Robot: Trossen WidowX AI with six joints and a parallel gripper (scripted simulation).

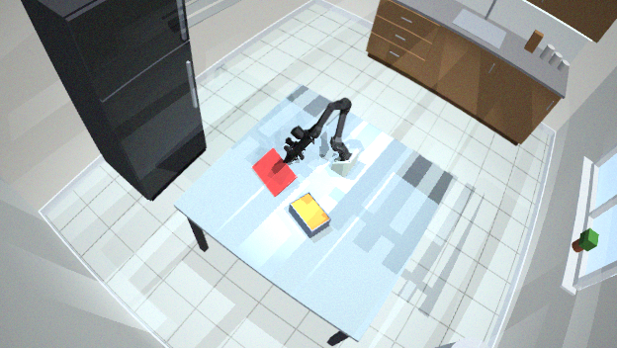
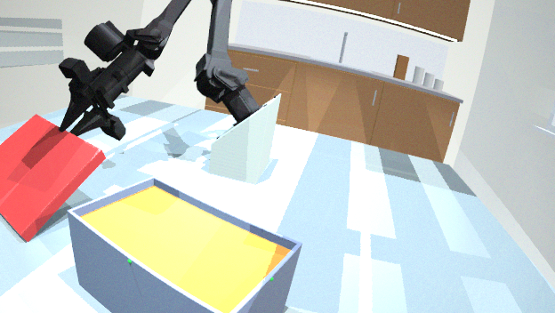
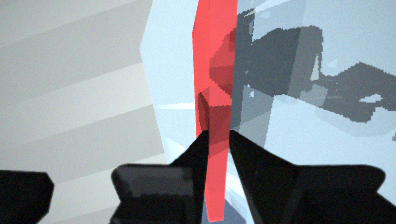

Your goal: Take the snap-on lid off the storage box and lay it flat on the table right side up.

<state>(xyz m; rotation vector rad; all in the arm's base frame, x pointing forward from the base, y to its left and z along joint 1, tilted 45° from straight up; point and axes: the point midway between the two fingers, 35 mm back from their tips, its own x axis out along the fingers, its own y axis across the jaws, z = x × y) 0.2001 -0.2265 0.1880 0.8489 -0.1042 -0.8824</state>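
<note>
The red lid (image 1: 277, 180) (image 2: 53, 178) (image 3: 215, 60) is off the box and tilted, its far edge raised and its near edge low, close to the table. Whether that low edge touches the table I cannot tell. My gripper (image 1: 286, 161) (image 2: 67, 131) (image 3: 218, 134) is shut on the raised edge, one finger on each side of it in the wrist view. The blue-grey storage box (image 1: 302, 220) (image 2: 102, 267) stands upright and open on the table (image 1: 237, 198) (image 2: 329, 187), with a yellow-orange interior. The lid is to the left of the box in the exterior view.
The arm's pale wedge-shaped base (image 1: 342, 168) (image 2: 240, 156) stands on the table behind the box. A black fridge (image 1: 143, 99) stands beyond the table's left side. Brown kitchen cabinets (image 1: 445, 74) (image 2: 333, 102) stand at the back.
</note>
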